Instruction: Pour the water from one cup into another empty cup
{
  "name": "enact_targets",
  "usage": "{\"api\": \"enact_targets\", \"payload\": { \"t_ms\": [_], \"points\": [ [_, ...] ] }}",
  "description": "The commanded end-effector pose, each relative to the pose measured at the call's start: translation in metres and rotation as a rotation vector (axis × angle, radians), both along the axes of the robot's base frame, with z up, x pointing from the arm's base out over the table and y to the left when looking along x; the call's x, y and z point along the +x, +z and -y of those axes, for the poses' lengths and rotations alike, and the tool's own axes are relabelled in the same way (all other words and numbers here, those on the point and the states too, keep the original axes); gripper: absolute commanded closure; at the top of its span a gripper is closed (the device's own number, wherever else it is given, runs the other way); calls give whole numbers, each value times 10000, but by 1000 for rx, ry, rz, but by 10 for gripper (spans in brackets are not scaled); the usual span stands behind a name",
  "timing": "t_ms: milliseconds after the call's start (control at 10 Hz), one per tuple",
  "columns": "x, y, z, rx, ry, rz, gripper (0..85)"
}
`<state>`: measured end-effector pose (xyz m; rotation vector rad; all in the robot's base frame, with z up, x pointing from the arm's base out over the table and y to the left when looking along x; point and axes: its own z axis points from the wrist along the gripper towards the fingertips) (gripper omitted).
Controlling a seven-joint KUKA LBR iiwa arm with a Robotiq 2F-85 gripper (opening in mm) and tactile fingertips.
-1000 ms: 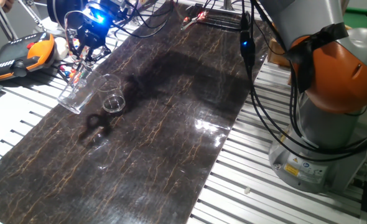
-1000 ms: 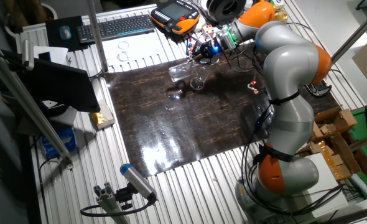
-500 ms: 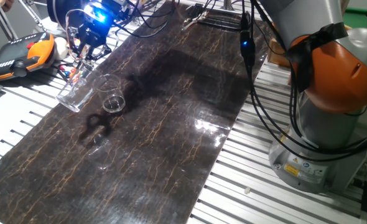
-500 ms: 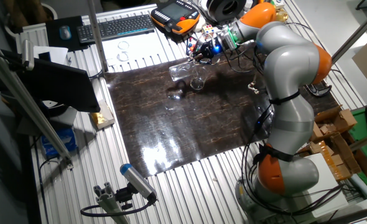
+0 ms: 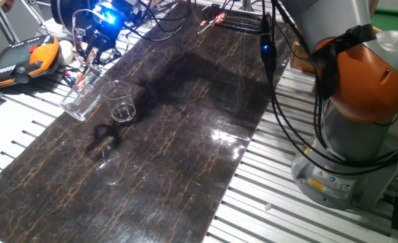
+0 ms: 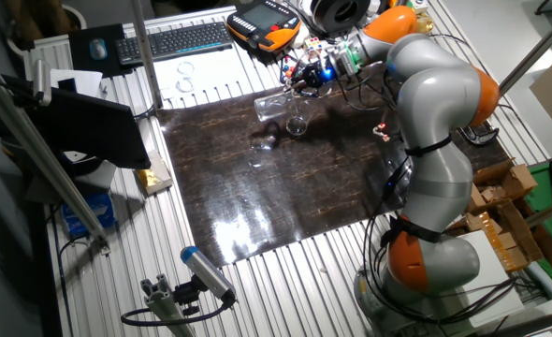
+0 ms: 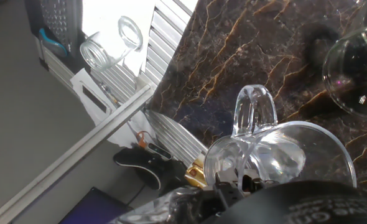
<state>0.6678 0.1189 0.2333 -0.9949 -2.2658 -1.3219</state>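
My gripper is shut on the taller, narrower clear tumbler and holds it steeply tilted, nearly on its side, at the far left of the dark marbled mat. The shorter, wider clear cup stands upright on the mat just to its right, apart from it. In the other fixed view the gripper holds the tall tumbler beside the short cup. The hand view shows the tall tumbler close up and the short cup's rim at the right edge. I cannot make out the water.
An orange-black teach pendant and loose cables lie beyond the mat's far left corner. A keyboard and a clear glass jar sit off the mat. The arm's base stands at the right. Slatted aluminium table surrounds the mat.
The gripper and the tilted tall tumbler have shifted only very slightly. The short cup has not moved.
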Motion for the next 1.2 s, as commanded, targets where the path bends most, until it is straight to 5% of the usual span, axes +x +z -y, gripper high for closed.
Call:
{"api": "enact_targets", "payload": {
  "t_ms": [0, 1100],
  "points": [
    [-3, 8, 4, 4, -1, -2, 843],
    [-18, -73, 74, 82, -50, -47, 843]
  ]
}}
